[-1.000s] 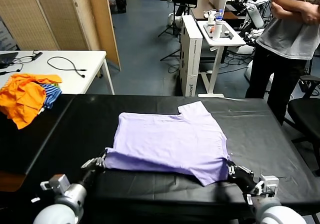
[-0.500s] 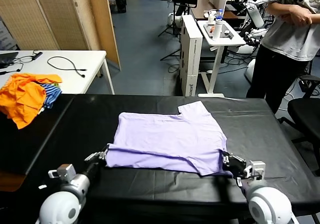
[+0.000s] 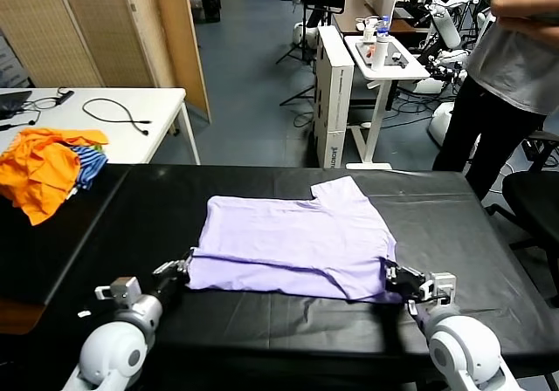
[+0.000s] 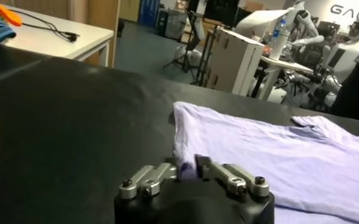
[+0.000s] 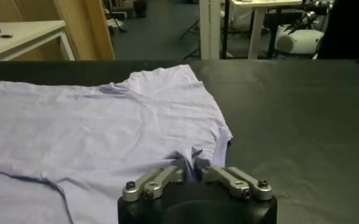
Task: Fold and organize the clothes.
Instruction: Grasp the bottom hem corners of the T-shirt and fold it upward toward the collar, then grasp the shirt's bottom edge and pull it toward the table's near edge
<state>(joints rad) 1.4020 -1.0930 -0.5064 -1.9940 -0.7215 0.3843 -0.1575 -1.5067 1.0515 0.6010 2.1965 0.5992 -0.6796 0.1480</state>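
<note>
Pale lavender cotton T-shirt (image 3: 293, 244) spread flat on black table (image 3: 472, 216), long axis side to side. Left gripper (image 3: 175, 272) and right gripper (image 3: 400, 279) at near-edge corners, jaws parted, barely pinching cloth.

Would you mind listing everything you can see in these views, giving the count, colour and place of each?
T-shirt: one, pale lavender, lying partly folded in the middle of the black table.
Black table: one, black, directly before the robot.
Orange garments: a pile, bright orange, at the table's far left.
Striped cloth: one, blue-striped, tucked among the orange garments.
White desk: one, white, behind the table on the left, with a black cable on it.
Bystander: one, grey shirt and black trousers, far right.
Left gripper: one, at the T-shirt's near left corner, cloth between its fingers.
Right gripper: one, at the T-shirt's near right corner, cloth between its fingers.
</note>
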